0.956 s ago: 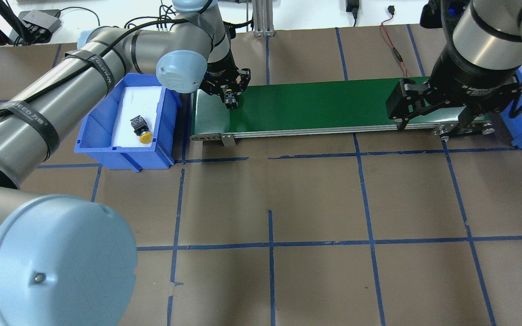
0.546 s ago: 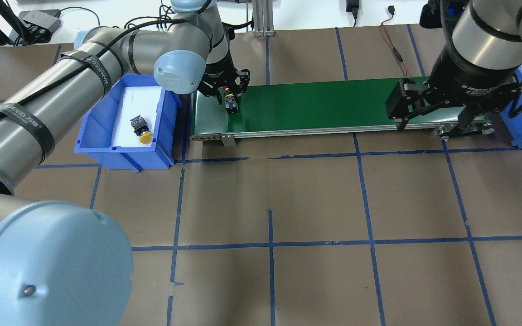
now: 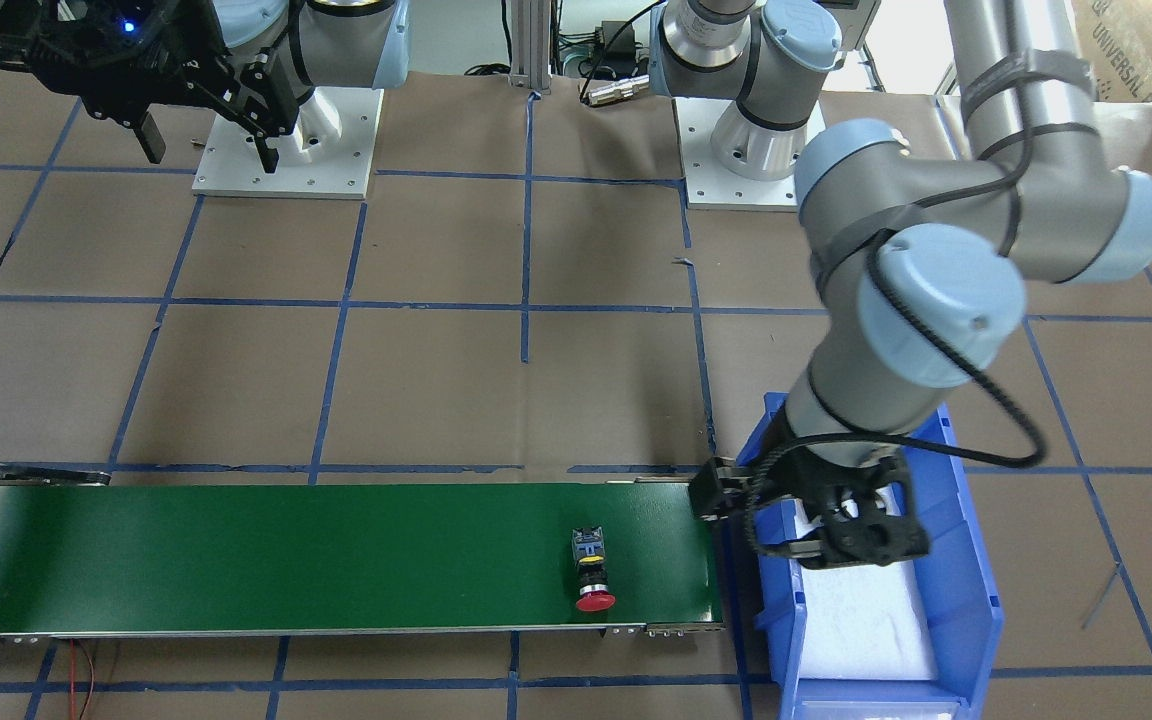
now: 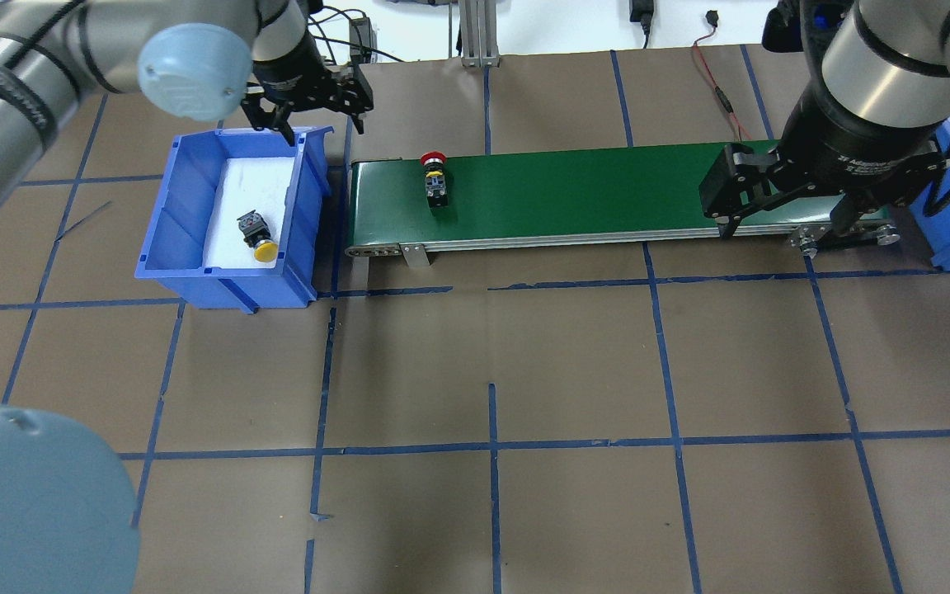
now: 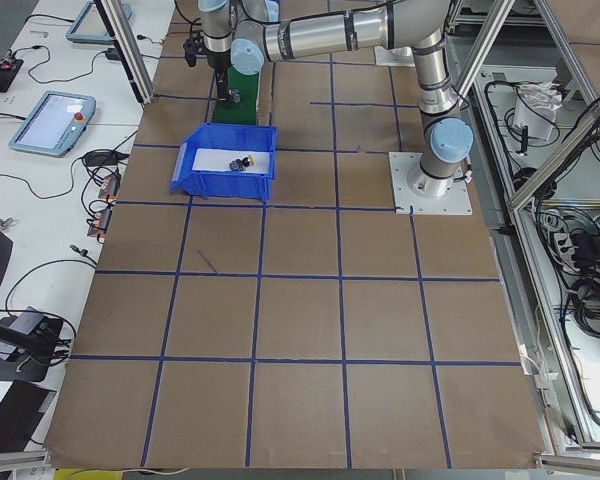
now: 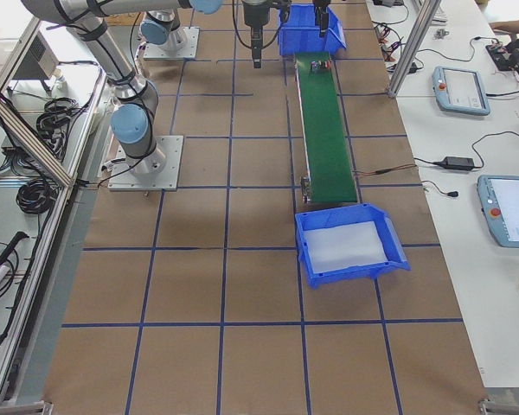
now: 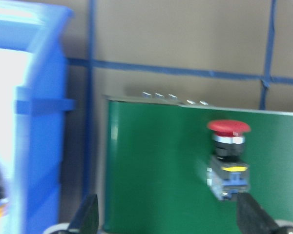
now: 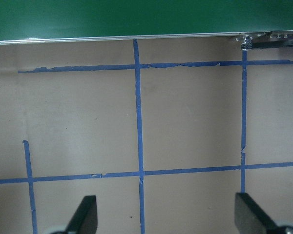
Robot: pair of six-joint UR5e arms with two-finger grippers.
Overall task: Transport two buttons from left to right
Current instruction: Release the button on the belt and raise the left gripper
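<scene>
Red button delivered to the belt: the left gripper (image 4: 322,124), which half a second ago was down at the left end of the green belt (image 4: 574,194) with the red button (image 4: 435,177) between its fingers, has let go and pulled away. I now see it raised over the side of the blue bin (image 4: 195,276) nearest the belt. Its wrist view shows the fingers spread wide with nothing between them.

The red button lies on its side near the belt's left end, its cap pointing at the belt's far edge, on the operators' side. It is clear of the gripper.

The yellow button (image 4: 257,237) has not moved. It rests on the white padding inside the bin, toward the edge nearest the robot, with its cap pointing the same way.

At the belt's right end the right gripper (image 4: 787,219) waits where it was a second ago, its fingers wide apart and empty. Its wrist view shows only bare table and the belt's edge. Just beyond the belt's right end stands the second blue bin (image 6: 350,246), with nothing in it that I can make out.

By my reading, the first button is on its way but far from finished, with the whole length of the belt left to cross. The left arm looks set to go back into the bin for the yellow one. The right arm's job will come once the red button reaches its end.
</scene>
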